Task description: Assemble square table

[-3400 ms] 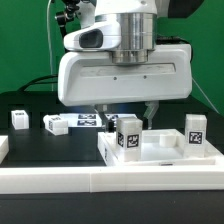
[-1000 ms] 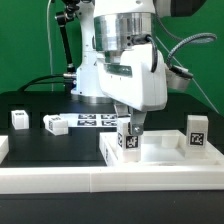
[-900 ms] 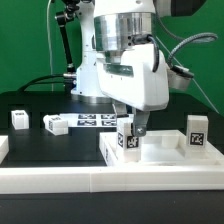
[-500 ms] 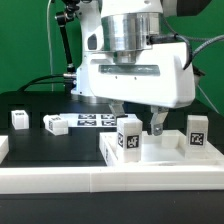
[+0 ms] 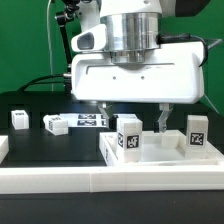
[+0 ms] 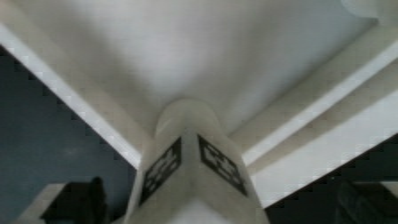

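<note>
The leg [image 5: 128, 136] stands upright on the slab [image 5: 165, 152], at its near corner on the exterior view's left, with its long axis vertical. The pincer [image 5: 136, 118] hangs directly over it, jaws spread wide but not fully and holding nothing. Its fingers reach down on both sides of the leg's top. The leg is not centred: it lies closer to the finger on the exterior view's left, and I cannot tell if they touch. The other finger is clearly apart. In the wrist view the leg [image 6: 192, 165] points straight up at the camera. I judge a grasp needs a small shift toward that left side before closing. A second leg [image 5: 196, 130] stands at the slab's right corner, and a loose leg [image 5: 20, 118] sits far left on the bench [image 5: 30, 138].
</note>
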Robot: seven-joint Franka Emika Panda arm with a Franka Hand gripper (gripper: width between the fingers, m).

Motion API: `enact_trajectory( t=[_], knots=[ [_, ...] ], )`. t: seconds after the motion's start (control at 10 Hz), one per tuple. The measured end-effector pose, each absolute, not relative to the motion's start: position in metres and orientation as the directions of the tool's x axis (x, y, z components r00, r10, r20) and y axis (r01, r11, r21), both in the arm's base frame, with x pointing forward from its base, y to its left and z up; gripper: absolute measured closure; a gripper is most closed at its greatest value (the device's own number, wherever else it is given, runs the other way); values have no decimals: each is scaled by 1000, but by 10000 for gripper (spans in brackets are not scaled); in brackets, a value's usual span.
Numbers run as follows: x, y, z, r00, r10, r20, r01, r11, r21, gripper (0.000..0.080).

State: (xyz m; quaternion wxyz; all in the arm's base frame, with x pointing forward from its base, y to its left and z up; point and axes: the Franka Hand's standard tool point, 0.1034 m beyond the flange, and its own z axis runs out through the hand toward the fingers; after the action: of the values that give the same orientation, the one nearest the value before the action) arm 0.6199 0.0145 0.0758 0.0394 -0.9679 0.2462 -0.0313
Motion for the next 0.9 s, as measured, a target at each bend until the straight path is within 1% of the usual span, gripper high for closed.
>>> enact_trajectory(
  t=[0.1, 0.3, 0.6, 0.8, 0.9],
  knots=[
    [621, 14, 78, 924, -378, 56, -373, -925, -77, 150],
    [622, 8, 78, 982, -174, 78, -170, -984, -59, 150],
    [623, 4, 76, 993, 63, 98, 67, -997, -32, 150],
    [623, 2, 76, 984, 145, 100, 148, -989, -20, 162],
    [623, 2, 76, 985, 138, 100, 141, -990, -21, 162]
  ],
)
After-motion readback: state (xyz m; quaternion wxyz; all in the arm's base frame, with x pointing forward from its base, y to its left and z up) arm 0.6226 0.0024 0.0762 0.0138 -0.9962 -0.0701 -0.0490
